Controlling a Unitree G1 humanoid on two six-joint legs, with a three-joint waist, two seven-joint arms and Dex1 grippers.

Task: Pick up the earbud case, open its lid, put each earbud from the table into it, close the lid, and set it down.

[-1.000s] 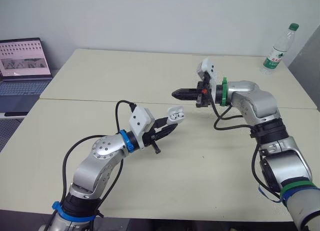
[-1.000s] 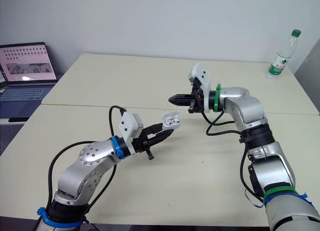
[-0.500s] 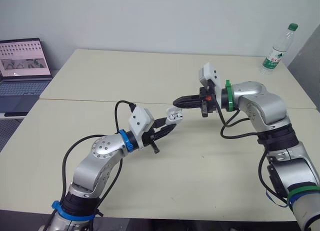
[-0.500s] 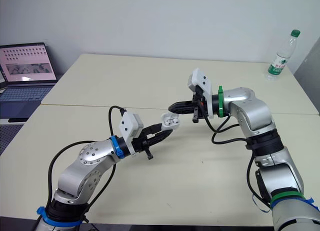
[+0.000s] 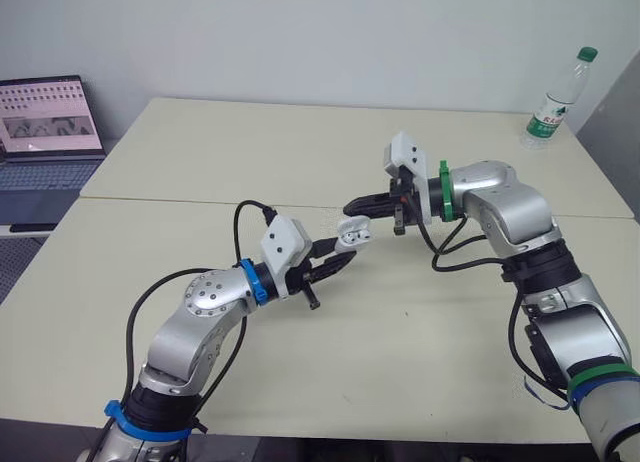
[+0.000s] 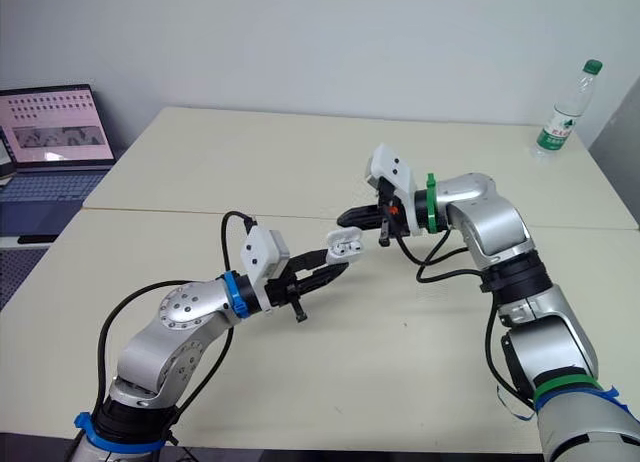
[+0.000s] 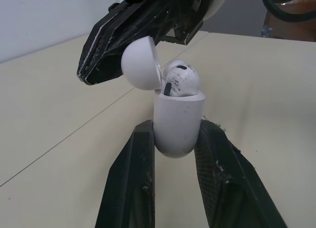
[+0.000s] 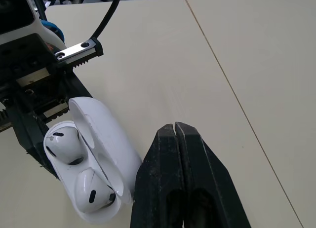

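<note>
The white earbud case (image 7: 177,124) is held above the table, my left gripper (image 5: 335,262) shut on its body. Its lid (image 7: 140,62) is tilted open, and two white earbuds (image 8: 74,164) sit in the case. My right gripper (image 5: 352,206) is shut with nothing between its fingers (image 8: 180,154). Its tips rest against the back of the open lid (image 8: 111,139), just behind and above the case (image 6: 344,246).
An open laptop (image 5: 45,132) stands on a side table at the far left. A plastic water bottle (image 5: 556,97) with a green cap stands at the table's far right corner. A seam (image 5: 200,204) runs across the cream table between two tabletops.
My right gripper has come down and leftward, from a few centimetres away, to the back of the case's lid. The left gripper has kept the case almost still.
</note>
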